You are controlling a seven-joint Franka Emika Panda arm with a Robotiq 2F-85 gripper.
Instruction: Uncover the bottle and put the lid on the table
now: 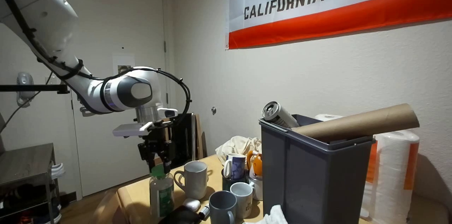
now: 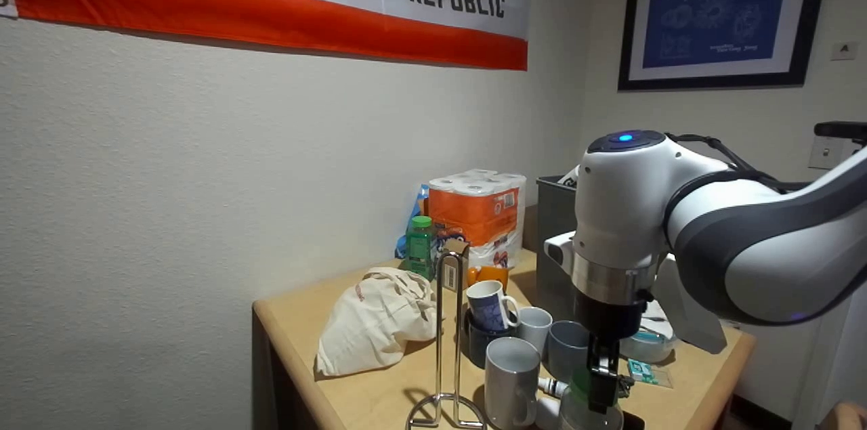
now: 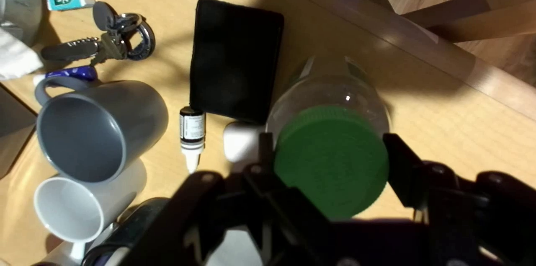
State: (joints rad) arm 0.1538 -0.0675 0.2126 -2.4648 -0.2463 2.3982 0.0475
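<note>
Near left on the table [image 1: 137,191] in an exterior view, the bottle [image 1: 161,197] has its green lid [image 3: 331,165] on, and the gripper [image 1: 159,168] is lid-wide — fingers [image 3: 401,169] flush both sides, looks held. Twist slow and level, then lift straight — unbraced bottle might spin.

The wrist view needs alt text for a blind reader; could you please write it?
Black robot fingers flank the green lid on a clear bottle. Left of it on the wooden table are a flat black object, keys, a grey mug and a white mug.
</note>
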